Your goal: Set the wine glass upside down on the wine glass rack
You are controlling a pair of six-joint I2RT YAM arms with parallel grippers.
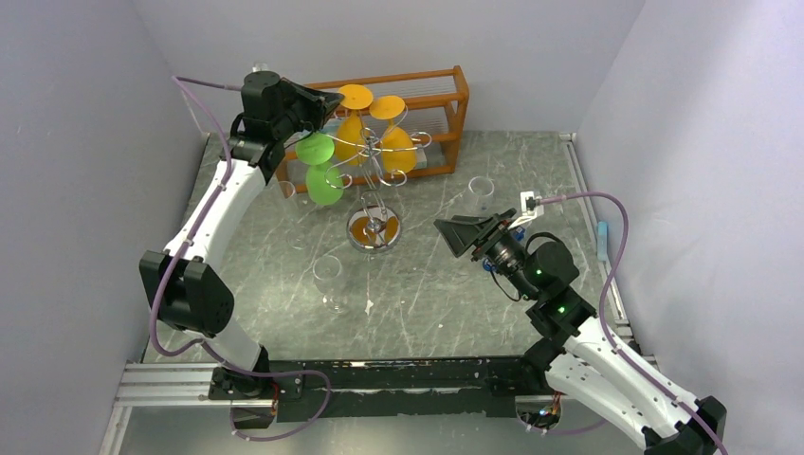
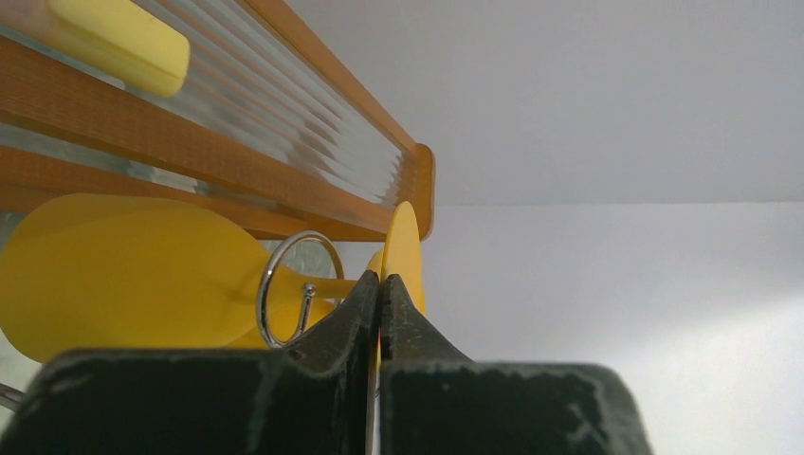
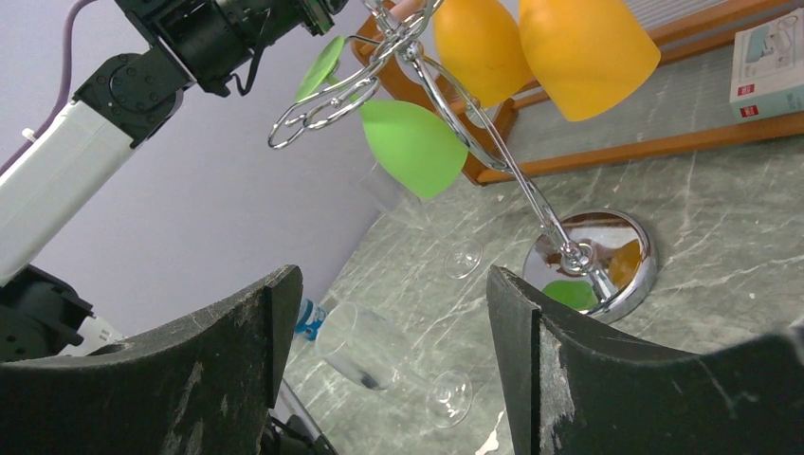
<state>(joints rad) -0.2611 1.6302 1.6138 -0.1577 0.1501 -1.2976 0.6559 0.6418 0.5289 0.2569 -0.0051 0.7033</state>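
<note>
An orange wine glass (image 1: 352, 118) hangs upside down on the silver wine glass rack (image 1: 375, 232), and its foot (image 2: 404, 248) shows edge-on. My left gripper (image 2: 380, 281) is shut on that thin foot at the top of the rack (image 1: 327, 106). One curled wire loop of the rack (image 2: 299, 284) sits just left of the jaws. A second orange glass (image 1: 397, 142) and a green glass (image 1: 324, 183) also hang there. My right gripper (image 1: 466, 237) hovers right of the rack's round base (image 3: 593, 261). It stands open (image 3: 393, 313) with nothing between its fingers.
An orange-brown wooden shelf unit (image 1: 447, 102) stands behind the rack against the back wall. Clear glasses stand on the marble table (image 1: 427, 294): one front left of the base (image 1: 327, 273), one at the right (image 1: 481, 188). Side walls enclose the table.
</note>
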